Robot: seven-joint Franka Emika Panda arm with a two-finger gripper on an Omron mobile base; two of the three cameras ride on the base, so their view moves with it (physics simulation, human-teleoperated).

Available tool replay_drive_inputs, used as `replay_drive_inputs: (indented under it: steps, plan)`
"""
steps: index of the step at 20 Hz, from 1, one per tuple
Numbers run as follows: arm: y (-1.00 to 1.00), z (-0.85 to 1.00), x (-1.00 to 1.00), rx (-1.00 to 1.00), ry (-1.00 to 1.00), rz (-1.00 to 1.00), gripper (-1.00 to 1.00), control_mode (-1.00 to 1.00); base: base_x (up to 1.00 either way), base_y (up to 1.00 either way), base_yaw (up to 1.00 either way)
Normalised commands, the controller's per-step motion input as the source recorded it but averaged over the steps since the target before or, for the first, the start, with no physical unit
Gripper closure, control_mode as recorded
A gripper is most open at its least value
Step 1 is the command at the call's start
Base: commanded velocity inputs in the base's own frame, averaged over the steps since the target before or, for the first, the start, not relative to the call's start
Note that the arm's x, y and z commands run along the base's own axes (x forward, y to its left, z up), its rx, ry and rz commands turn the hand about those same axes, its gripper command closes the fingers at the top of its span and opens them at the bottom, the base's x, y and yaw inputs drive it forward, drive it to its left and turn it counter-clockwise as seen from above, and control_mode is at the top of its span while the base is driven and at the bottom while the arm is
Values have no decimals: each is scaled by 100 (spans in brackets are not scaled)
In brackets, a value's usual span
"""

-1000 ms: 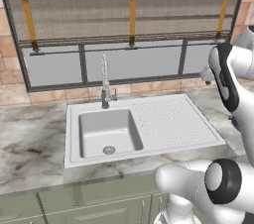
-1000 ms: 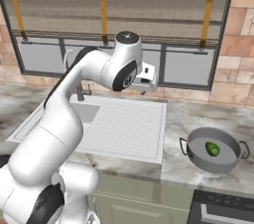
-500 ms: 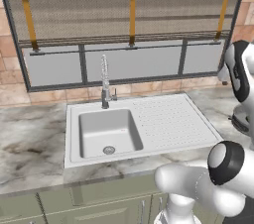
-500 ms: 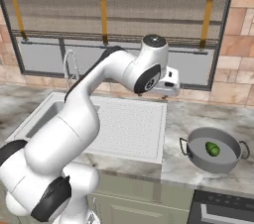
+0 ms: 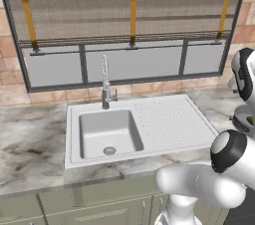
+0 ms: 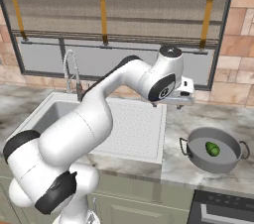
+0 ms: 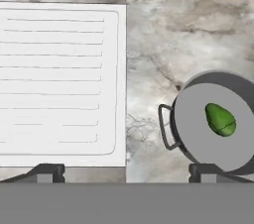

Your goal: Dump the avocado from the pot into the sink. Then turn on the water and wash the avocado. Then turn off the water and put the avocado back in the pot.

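Note:
The avocado lies in the grey pot on the marble counter, to the right of the sink's drainboard. My gripper hangs high over the counter between drainboard and pot, open, nothing between its fingertips. From the right base view the gripper is above the sink's right edge, up and left of the pot and the avocado. The sink has its basin on the left, with a round drain. The pot's edge peeks out behind my arm.
A tall faucet stands behind the basin, against the window frame. A brick wall runs behind the counter. A dark stove edge sits at the lower right, just in front of the pot.
My arm has swung to the right, from above the drainboard's middle to over the sink's right edge, closer to the pot. The gripper stayed open. Pot and avocado have not moved.

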Motion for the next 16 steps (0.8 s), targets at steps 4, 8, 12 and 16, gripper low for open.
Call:
replay_drive_inputs:
  steps: [4, 8, 12, 16]
  plan:
    - [-34, -47, 0, -5, 8, 0, -100, -100, 0, 0, 0]
    - [-26, -42, 0, -5, 9, 0, -100, -100, 0, 0, 0]
    - [-22, -39, 1, -5, 7, 0, -100, -100, 0, 0, 0]
    - [-17, -42, 0, -3, 3, 0, -100, -100, 0, 0, 0]
